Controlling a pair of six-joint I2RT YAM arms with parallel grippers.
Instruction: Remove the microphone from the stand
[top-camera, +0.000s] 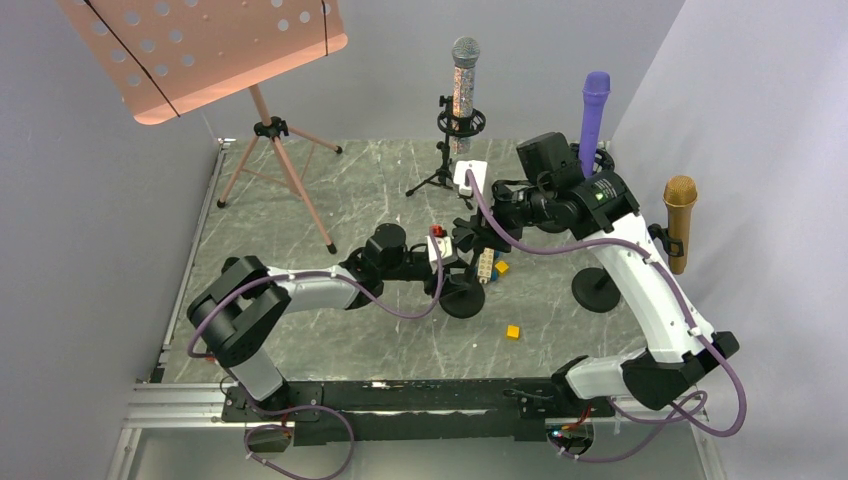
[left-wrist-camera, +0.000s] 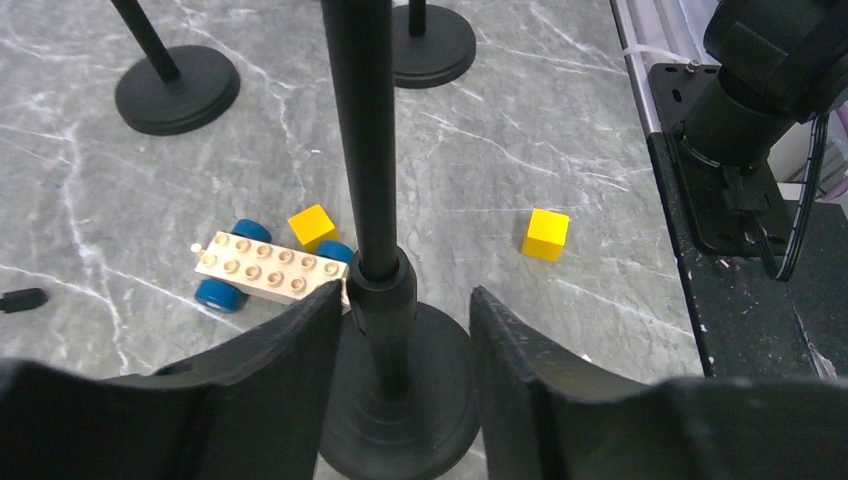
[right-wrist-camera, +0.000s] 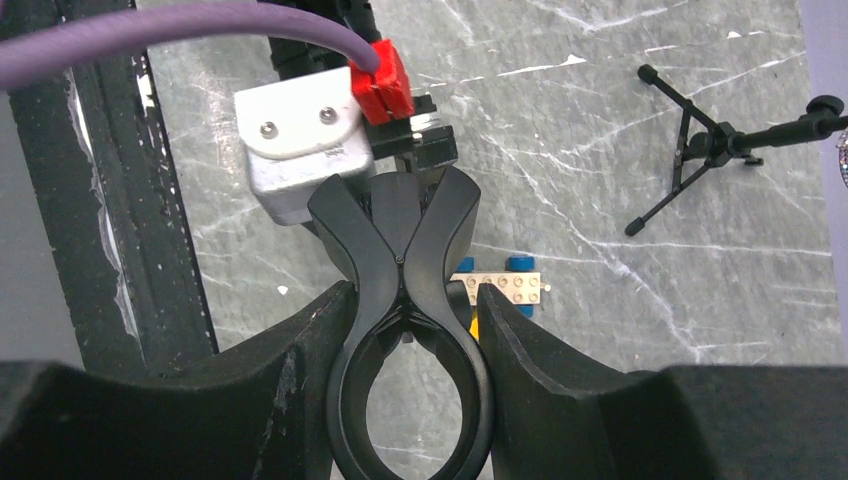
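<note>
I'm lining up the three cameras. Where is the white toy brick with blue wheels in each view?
Top external: brick at the table's centre, between the arms.
Left wrist: brick left of the pole, mid-height.
Right wrist: brick centre, peeking out right of the clip.
Shared landmark: the yellow cube beside it.

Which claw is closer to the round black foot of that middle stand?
Left. The left gripper straddles the pole just above the round base; the right gripper is higher up, pinching the stand's empty clip.
</note>
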